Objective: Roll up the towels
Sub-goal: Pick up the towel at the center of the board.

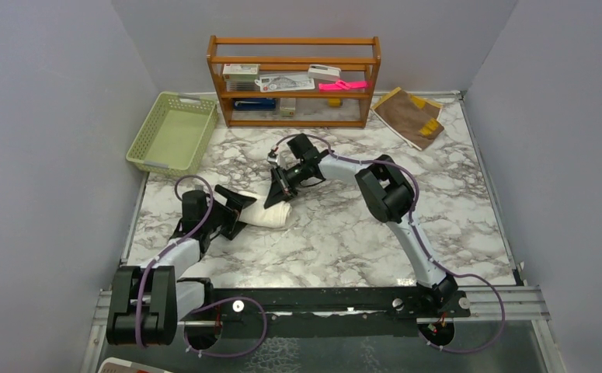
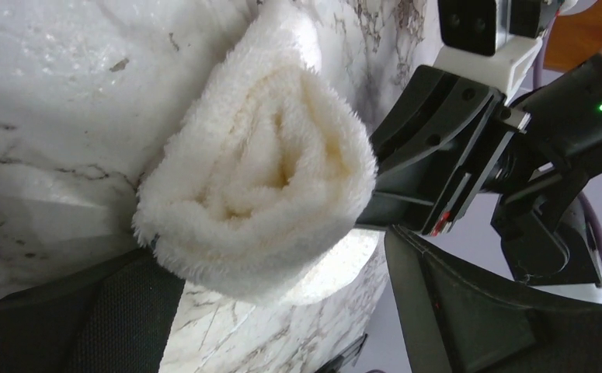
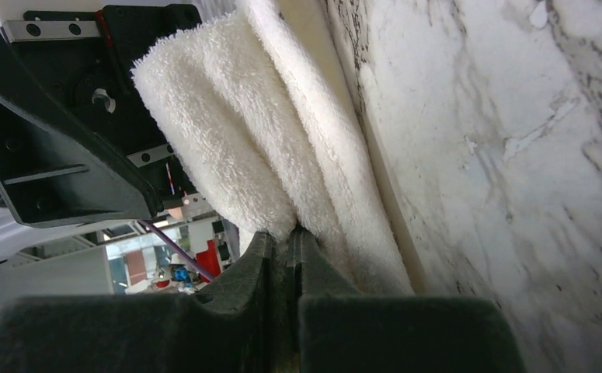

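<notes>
Left claw (image 1: 241, 210): jaws spread wide, nothing clamped. One end of the cream towel (image 1: 270, 217) sits in the gap between its fingers and brushes one of them. The left wrist view looks straight down the spiral. The roll is formed but loose and puffy, lying on the marble table (image 1: 344, 241).

Right claw (image 3: 292, 237): over the other end of that roll, opposite the left claw. Its fingers are pinched together on a fold of the cream towel's outer layer, so you've got cloth, not the whole roll.

My read: towel one is mostly done. What's left is letting go of that fold without the roll springing open.

Brown towel (image 1: 408, 116): well beyond the right claw and off to its right, by the back wall beside the wooden shelf (image 1: 294, 81). It's lying flat, folded at most, not rolled, and neither claw is near it. That half of the job is all yours to do.
</notes>
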`<action>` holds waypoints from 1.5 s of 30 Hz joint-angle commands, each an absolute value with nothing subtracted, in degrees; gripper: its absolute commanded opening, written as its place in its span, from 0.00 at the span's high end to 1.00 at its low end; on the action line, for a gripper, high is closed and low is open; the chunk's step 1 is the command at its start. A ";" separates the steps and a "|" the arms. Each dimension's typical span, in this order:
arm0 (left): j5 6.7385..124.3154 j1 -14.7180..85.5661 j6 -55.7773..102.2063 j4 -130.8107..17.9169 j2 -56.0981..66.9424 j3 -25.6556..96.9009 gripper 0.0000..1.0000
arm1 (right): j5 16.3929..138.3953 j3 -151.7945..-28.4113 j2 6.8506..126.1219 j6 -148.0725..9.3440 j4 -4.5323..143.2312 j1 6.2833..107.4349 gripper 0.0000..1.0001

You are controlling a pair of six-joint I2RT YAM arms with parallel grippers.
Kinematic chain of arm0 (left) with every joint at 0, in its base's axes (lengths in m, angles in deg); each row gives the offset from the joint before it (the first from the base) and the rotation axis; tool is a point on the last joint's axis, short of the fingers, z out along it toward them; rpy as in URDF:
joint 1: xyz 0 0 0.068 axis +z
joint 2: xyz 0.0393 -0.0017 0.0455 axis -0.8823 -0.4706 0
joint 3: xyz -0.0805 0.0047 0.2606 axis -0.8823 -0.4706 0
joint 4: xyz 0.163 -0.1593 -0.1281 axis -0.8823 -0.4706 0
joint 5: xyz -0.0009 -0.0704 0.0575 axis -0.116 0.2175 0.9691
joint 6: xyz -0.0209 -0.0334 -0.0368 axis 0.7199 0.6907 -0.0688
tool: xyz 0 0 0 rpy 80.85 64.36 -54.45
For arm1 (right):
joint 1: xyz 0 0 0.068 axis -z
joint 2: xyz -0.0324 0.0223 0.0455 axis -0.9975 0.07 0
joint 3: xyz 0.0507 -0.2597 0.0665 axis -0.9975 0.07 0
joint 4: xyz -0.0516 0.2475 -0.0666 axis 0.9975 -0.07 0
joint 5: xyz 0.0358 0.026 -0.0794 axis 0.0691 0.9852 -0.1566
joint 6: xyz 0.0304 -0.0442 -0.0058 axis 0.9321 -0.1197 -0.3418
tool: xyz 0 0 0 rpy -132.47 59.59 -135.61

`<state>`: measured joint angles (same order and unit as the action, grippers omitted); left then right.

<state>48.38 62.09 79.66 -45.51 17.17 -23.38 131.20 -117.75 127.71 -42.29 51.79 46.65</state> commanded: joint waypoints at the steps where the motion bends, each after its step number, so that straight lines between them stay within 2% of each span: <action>1: 57.45 59.53 84.24 -40.48 13.96 -24.93 0.04 | 126.22 -113.80 128.23 -43.69 50.58 46.96 0.99; 5: 59.78 58.29 85.28 -37.49 11.59 -24.94 0.09 | 126.77 -112.54 127.41 -43.01 51.92 46.96 0.99; 8: 60.56 57.32 85.29 -35.43 8.89 -24.41 0.22 | 127.12 -111.80 126.86 -42.68 52.70 46.96 0.99; 14: 62.93 56.35 84.02 -31.74 5.47 -22.98 0.61 | 127.52 -109.59 124.67 -42.14 55.03 47.04 0.99; 16: 64.22 56.37 82.41 -31.48 5.57 -21.83 0.92 | 128.18 -108.24 123.42 -41.71 57.01 47.34 0.98; 17: 65.08 56.38 81.72 -31.48 5.86 -21.26 1.00 | 128.46 -107.14 122.57 -41.46 58.26 47.65 0.89; 20: 66.47 56.72 79.52 -31.64 6.06 -19.22 1.00 | 128.05 -103.86 117.37 -41.37 62.24 49.19 0.60; 23: 66.17 57.45 78.40 -31.87 5.79 -16.83 1.00 | 127.09 -99.01 109.87 -40.47 67.58 53.07 0.46; 29: 61.21 61.74 76.44 -35.19 6.44 -8.68 1.00 | 126.12 -85.43 93.28 -35.11 78.65 65.42 0.43; 33: 56.16 67.53 74.90 -40.22 7.32 -0.47 1.00 | 122.49 -81.53 85.08 -40.87 72.37 68.74 0.42; 35: 52.47 70.53 73.93 -42.41 5.99 4.68 1.00 | 121.47 -80.13 82.72 -42.59 69.31 68.76 0.42; 38: 47.05 74.63 72.11 -45.86 2.15 13.76 1.00 | 123.12 -75.01 80.21 -41.01 72.34 68.78 0.42; 45: 34.17 83.13 69.70 -50.66 -12.12 36.26 1.00 | 126.12 -70.27 79.32 -41.87 72.67 68.75 0.42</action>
